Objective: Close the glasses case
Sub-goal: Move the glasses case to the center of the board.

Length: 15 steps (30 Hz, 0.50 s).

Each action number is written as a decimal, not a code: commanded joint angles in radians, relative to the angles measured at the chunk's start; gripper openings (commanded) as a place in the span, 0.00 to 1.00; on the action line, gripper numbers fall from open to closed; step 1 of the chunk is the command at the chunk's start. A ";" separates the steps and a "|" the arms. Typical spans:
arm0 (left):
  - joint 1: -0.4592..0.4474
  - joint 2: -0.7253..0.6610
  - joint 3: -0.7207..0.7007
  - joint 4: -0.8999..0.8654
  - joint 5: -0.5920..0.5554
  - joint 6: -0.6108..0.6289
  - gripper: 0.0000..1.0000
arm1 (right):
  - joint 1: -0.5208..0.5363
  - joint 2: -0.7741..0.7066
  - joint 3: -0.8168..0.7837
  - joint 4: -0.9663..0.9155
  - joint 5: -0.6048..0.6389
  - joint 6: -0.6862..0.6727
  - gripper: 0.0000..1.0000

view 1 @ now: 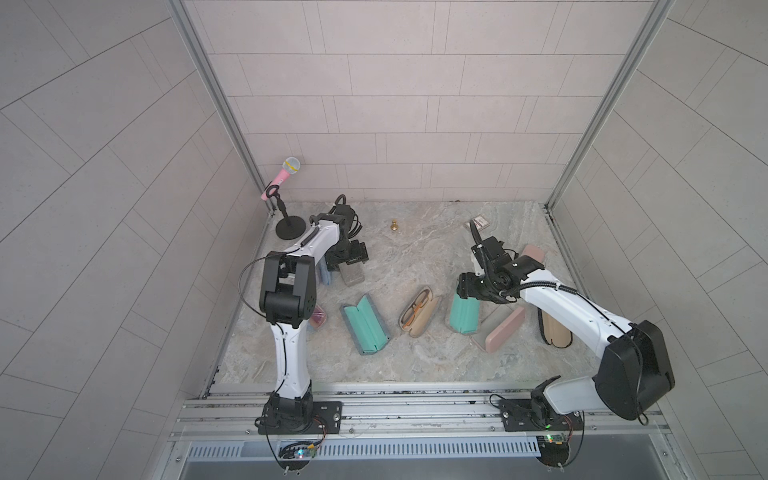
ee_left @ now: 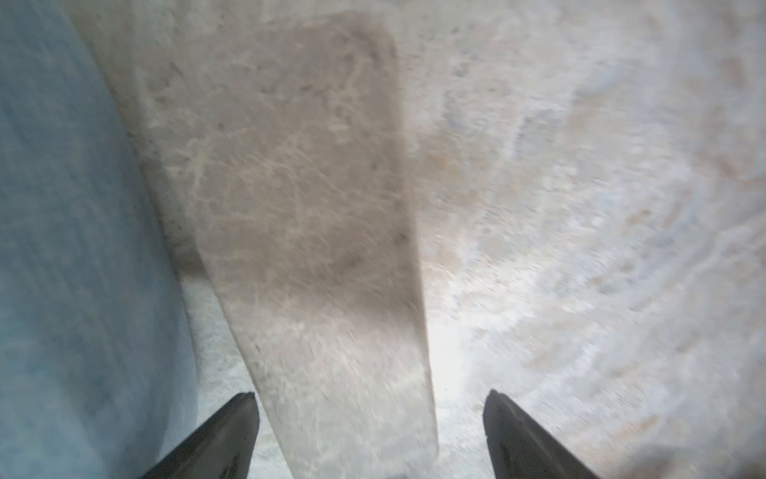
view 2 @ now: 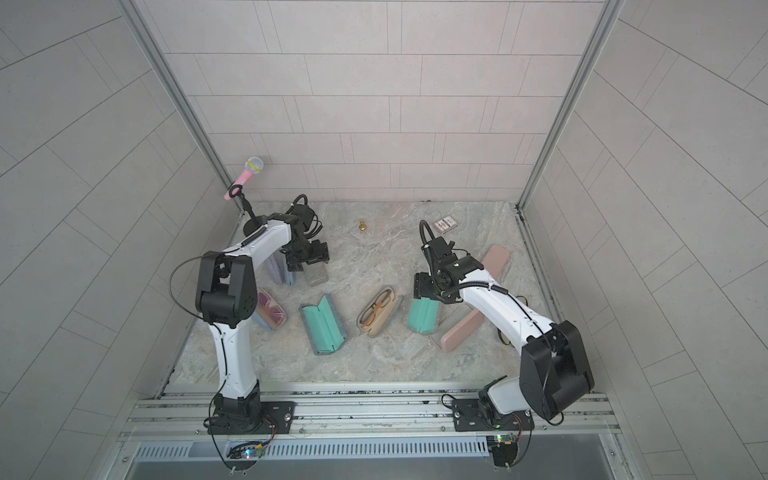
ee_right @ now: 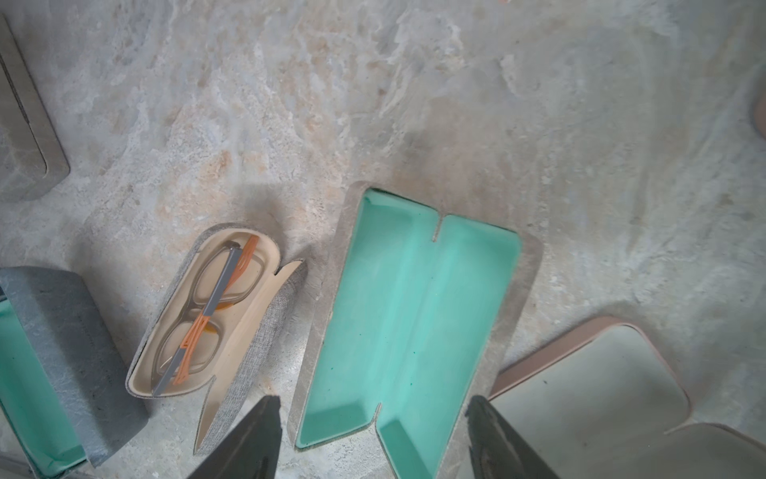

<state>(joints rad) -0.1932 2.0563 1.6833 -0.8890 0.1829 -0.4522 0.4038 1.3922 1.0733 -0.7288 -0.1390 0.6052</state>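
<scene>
Right end effector (ee_right: 373, 400), wide, hangs over the open mint-lined grey glasses case (ee_right: 414, 315), lower centre: approach step; next, fold one half shut.

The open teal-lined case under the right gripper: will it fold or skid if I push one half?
Likely stiff: the teal-lined case lies open as two moulded halves meeting at a centre crease, so a half should swing as one flap. It looks light and lies flat on the marbled table, so it may skid. The right gripper is open astride its end.
</scene>
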 commanded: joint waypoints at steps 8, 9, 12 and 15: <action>-0.120 -0.144 0.043 -0.054 0.109 0.112 0.95 | -0.070 -0.025 -0.077 -0.064 0.031 0.051 0.70; -0.125 -0.141 0.037 -0.049 0.117 0.118 0.95 | -0.073 -0.020 -0.082 -0.066 0.027 0.052 0.70; -0.135 -0.137 -0.003 -0.008 0.141 0.125 0.95 | -0.086 -0.007 -0.096 -0.057 0.012 0.052 0.70; -0.143 -0.139 -0.026 0.021 0.173 0.120 0.95 | -0.098 0.012 -0.109 -0.032 -0.028 0.049 0.68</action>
<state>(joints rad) -0.3298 1.9144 1.6779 -0.8829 0.3187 -0.3607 0.3172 1.3876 0.9794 -0.7624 -0.1387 0.6411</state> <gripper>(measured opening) 0.949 0.685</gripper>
